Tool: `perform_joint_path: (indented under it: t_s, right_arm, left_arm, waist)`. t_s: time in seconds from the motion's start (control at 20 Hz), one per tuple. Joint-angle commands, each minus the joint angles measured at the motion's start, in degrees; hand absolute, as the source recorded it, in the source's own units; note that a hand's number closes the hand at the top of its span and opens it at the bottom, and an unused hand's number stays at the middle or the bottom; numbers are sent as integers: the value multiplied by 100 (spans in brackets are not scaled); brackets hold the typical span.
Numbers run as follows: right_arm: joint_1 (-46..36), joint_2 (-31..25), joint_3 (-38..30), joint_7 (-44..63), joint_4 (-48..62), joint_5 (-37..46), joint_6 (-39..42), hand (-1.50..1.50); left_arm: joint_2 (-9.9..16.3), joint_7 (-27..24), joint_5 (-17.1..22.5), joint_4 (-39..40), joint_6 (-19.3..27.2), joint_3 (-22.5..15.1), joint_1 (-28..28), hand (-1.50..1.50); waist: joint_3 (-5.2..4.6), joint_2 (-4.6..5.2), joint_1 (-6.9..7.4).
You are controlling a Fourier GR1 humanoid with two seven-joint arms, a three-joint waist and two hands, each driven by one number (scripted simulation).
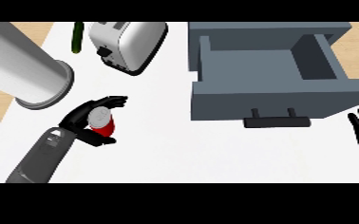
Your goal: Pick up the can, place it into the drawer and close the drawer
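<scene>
On the far left of the white counter (210,156) stands a big silver cylinder (32,69), upright on its round end. Just beside it, near the back edge, a thin dark green thing (78,38) lies next to a white toaster (129,42). Below these, the left hand (80,118) comes up from the lower edge with fingers and thumb open on either side of the red can (103,122), whose silver top shows between them. Bare counter lies between the can and the grey drawer (270,83), which stands pulled open on the right, its dark handle (276,121) facing forward. At the right edge only a few black fingertips of the right hand (353,126) show; whether they are open or closed cannot be told.
</scene>
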Motion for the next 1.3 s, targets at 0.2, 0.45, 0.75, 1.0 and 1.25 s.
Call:
perform_joint_path:
  t_s: [0.2, 0.45, 0.75, 1.0, 1.25]
  right_arm:
    - [-360, 70, 114, 272, -9, 107, -191, -150]
    - [-80, -65, -190, 255, -127, -121, -36, -150]
    - [133, 101, -167, 78, -123, -131, -26, -150]
    - [120, 166, -201, 127, -226, -121, -131, -150]
    - [270, 148, -165, 108, -342, -71, -32, -150]
  left_arm:
    - [-261, -414, 230, -309, -1108, -128, 100, 150]
    - [-314, -126, 452, -803, -1280, -196, 325, 150]
    - [-500, 813, 1662, -541, 763, 1265, 483, 150]
    - [-894, 1280, 2245, -1009, 2404, 1983, 407, 150]
    - [-1427, 2551, 2181, -2910, 3001, 1452, 622, 150]
  waist:
    - [3, -14, 85]
    - [11, -46, 112]
    - [12, -45, 171]
    - [22, -82, 222]
    - [19, -78, 184]
